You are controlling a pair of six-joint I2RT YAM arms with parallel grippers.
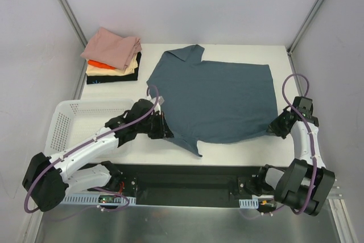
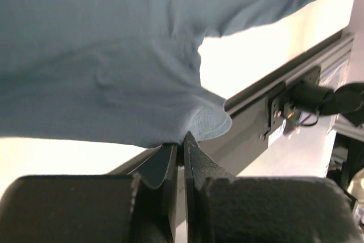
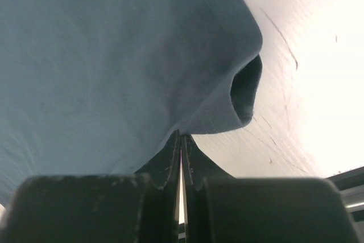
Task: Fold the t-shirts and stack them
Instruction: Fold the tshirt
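Observation:
A slate-blue t-shirt point(image 1: 219, 99) lies spread over the middle of the white table, its sleeves pointing to the back and the front. My left gripper point(image 1: 165, 127) is shut on its near-left edge; in the left wrist view the cloth point(image 2: 114, 61) bunches up from the pinched tips point(image 2: 180, 140). My right gripper point(image 1: 274, 128) is shut on the shirt's near-right corner; in the right wrist view the fabric point(image 3: 114, 55) rises from the closed jaws point(image 3: 181, 138) with a curled fold beside them. A pile of folded t-shirts point(image 1: 112, 56), pink on top over orange, cream and black, sits at the back left.
A white lattice basket point(image 1: 68, 122) stands at the left, under my left arm. The table's near edge point(image 1: 227, 160) runs just in front of the shirt, with a black rail point(image 2: 284, 92) below it. Grey walls close in both sides.

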